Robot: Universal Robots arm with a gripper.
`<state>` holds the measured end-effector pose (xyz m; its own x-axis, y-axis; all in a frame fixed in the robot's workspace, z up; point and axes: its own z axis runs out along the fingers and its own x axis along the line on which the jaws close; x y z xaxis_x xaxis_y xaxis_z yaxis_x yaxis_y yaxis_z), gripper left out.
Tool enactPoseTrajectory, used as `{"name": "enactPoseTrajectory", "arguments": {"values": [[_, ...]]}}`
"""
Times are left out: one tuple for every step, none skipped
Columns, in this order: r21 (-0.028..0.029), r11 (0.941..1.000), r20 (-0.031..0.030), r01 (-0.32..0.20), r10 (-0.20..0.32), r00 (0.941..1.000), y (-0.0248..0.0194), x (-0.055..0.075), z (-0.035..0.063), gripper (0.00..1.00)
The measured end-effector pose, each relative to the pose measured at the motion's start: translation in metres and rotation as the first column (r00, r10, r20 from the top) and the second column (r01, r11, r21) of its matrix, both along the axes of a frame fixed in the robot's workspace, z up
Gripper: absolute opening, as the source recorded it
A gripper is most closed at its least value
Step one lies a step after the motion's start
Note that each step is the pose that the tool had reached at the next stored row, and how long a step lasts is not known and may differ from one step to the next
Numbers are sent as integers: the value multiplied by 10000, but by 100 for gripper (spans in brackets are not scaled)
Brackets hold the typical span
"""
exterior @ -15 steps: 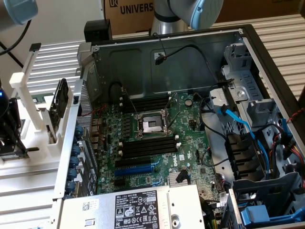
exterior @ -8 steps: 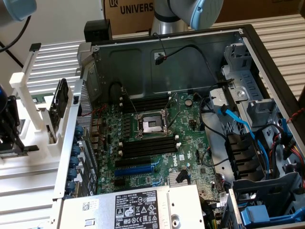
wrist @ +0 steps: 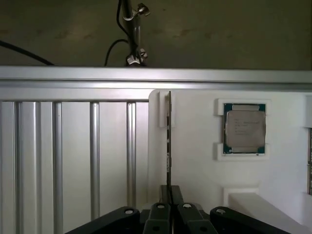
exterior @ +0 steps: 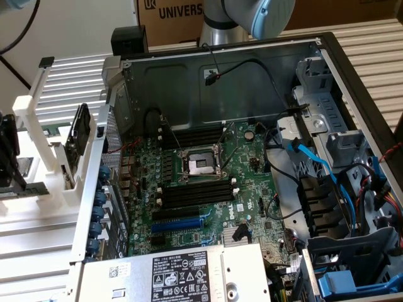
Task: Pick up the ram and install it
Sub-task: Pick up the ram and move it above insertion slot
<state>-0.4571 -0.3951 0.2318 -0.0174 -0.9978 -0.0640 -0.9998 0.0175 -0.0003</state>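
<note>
**Wrist view.** We see the ram [wrist: 168, 141] edge-on, a thin dark line standing in a white holder [wrist: 195, 170]. A processor [wrist: 244, 128] sits in a recess of the same holder, near it. We read the jaws of the gripper [wrist: 171, 214] as drawn together and clamped on the ram's near end. The ram's far end sits in the holder's notch, so we judge it not yet lifted clear. Its long axis runs straight away from the jaws, in line with the seam between them.

**Exterior view.** We see the open computer case [exterior: 189, 88], with bare memory slots [exterior: 196, 192] beside the processor socket [exterior: 199, 165] on the motherboard [exterior: 148, 165]. The holder stands outside the case, at the exterior view's left. The arm [exterior: 252, 16] shows behind the case's far wall.

We take the grip from the wrist view and the slots from the exterior view.
</note>
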Motion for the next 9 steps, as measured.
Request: {"name": "enactPoseTrajectory", "arguments": {"values": [[0,10000,0,0,0,10000,0,-3,30,12],[0,10000,2,0,0,10000,0,-6,60,12],[0,10000,1,1,-1,10000,1,-11,91,12],[0,10000,1,1,-1,10000,1,-16,127,12],[1,10000,1,0,0,10000,1,-29,259,12],[0,10000,0,0,0,10000,1,-32,301,12],[0,10000,1,0,0,10000,1,-34,348,12],[1,10000,1,0,0,10000,1,-35,394,12],[1,10000,1,1,-1,10000,1,-35,439,12]]}}
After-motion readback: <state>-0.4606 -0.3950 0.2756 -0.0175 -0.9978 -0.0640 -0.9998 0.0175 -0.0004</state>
